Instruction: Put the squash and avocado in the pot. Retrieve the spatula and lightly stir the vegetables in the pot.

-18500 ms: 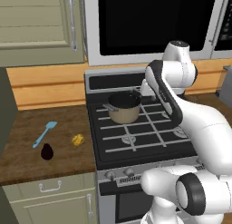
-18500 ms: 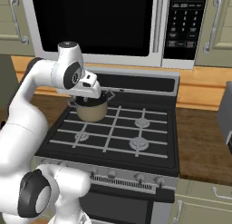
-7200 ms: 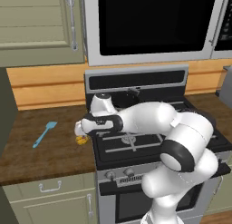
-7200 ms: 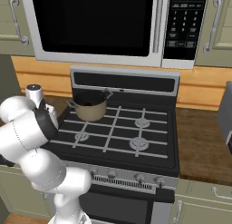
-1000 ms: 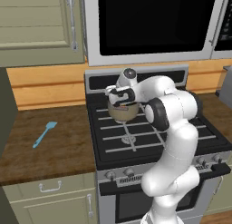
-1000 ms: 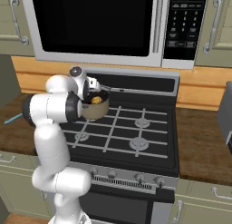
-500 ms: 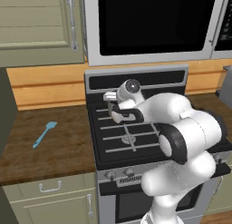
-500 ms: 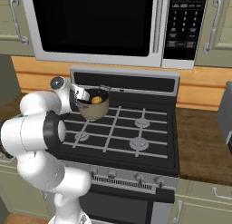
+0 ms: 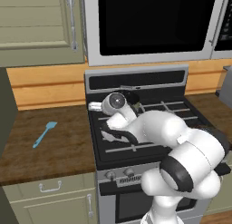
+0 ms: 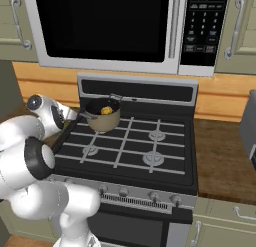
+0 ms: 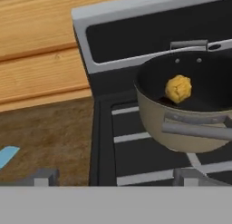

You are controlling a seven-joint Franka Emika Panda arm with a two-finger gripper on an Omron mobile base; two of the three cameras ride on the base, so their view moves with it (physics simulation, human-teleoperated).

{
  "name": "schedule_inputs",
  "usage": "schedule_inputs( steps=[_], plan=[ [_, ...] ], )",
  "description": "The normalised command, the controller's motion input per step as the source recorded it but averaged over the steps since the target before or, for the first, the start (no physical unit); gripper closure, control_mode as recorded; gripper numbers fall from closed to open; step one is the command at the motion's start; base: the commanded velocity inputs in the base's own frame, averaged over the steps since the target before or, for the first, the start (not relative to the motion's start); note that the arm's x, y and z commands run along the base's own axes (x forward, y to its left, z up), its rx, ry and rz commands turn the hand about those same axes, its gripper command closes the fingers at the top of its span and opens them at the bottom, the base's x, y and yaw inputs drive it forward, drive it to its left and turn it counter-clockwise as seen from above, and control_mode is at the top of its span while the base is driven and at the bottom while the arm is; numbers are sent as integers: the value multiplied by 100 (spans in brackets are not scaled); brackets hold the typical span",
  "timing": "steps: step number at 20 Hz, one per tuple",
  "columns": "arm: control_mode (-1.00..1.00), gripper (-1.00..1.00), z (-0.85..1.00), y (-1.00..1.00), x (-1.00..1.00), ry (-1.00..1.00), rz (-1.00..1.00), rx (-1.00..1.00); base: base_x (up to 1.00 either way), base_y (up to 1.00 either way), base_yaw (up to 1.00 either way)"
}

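Squash [image 11: 178,88] sitting in the pot [image 11: 190,128]; spatula [image 9: 44,133] lying on the counter [image 9: 54,150] left of the stove [image 10: 130,146].

Spatula is lying flat on the brown wood counter, well apart from the stove, long axis running diagonally: blade [image 9: 51,126] pointing up and right toward the back wall, handle trailing toward the front left edge. In the hand view only its blue tip [image 11: 8,155] is peeking in at the left. Pot is standing on the rear left burner, squash resting on its dark floor; avocado too dark to make out there. Gripper [image 11: 115,175] is hanging low over the stove's left edge, beside the pot; fingers [image 11: 43,177] are standing wide apart, holding nothing.
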Motion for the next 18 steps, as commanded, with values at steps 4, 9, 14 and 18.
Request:
schedule_inputs(
  steps=[4,9,14,18],
  plan=[
    [-100,-100,9,58,-8,15,12,4,0,0,0],
    [-100,-100,12,97,0,27,5,5,0,0,0],
    [-100,-100,-7,98,0,16,1,-4,0,0,0],
    [-100,-100,-5,14,0,5,4,-3,0,0,0]
  ],
)
